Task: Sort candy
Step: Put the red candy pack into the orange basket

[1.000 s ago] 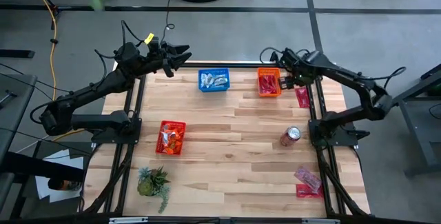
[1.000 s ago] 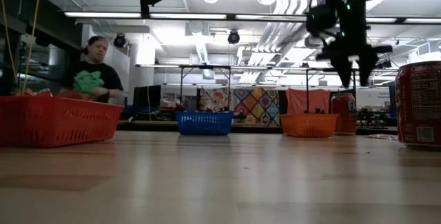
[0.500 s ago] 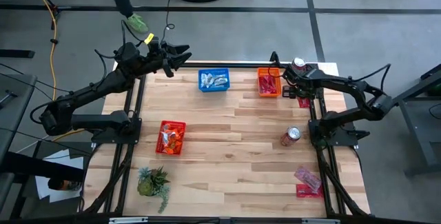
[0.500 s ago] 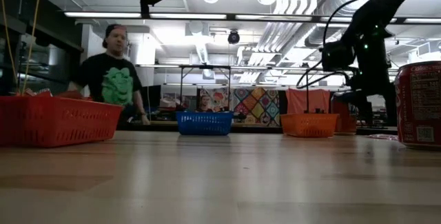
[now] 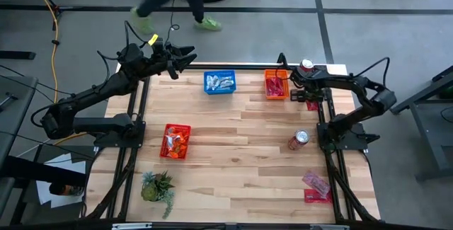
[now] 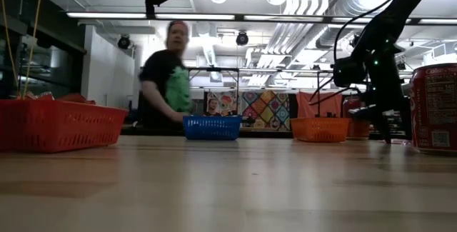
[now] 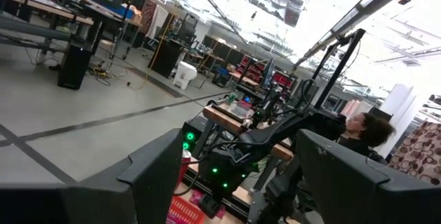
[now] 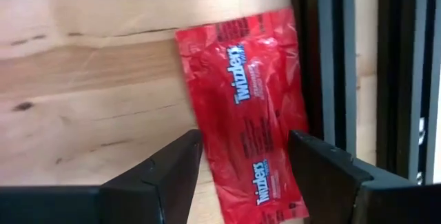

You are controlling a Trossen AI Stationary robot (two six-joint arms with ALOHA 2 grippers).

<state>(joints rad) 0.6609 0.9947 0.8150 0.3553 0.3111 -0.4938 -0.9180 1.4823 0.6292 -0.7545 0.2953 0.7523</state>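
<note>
A red Twizzlers candy packet (image 8: 253, 124) lies flat on the wooden table by its right edge, just right of the orange basket (image 5: 277, 85). My right gripper (image 8: 244, 176) points down over it, open, one finger on either side of the packet's near half. In the high view the gripper (image 5: 307, 97) covers most of the packet (image 5: 312, 105). My left gripper (image 5: 190, 53) hangs open and empty, high above the table's far left corner. More candy lies in the blue basket (image 5: 219, 82), the red basket (image 5: 175, 141) and loose at the near right corner (image 5: 316, 185).
A dark frame rail (image 8: 337, 58) runs right beside the packet. One red soda can (image 5: 298, 140) stands on the table's right side and another (image 5: 306, 66) stands at the far right corner. A small plant (image 5: 157, 186) is at the near left. A person (image 6: 168, 75) walks behind the table.
My right gripper has come down from above the orange basket and shifted toward the table's right edge, rolling a little, until its open fingers straddle the red packet. The packet has not moved. The person behind the table has walked along its far side.
</note>
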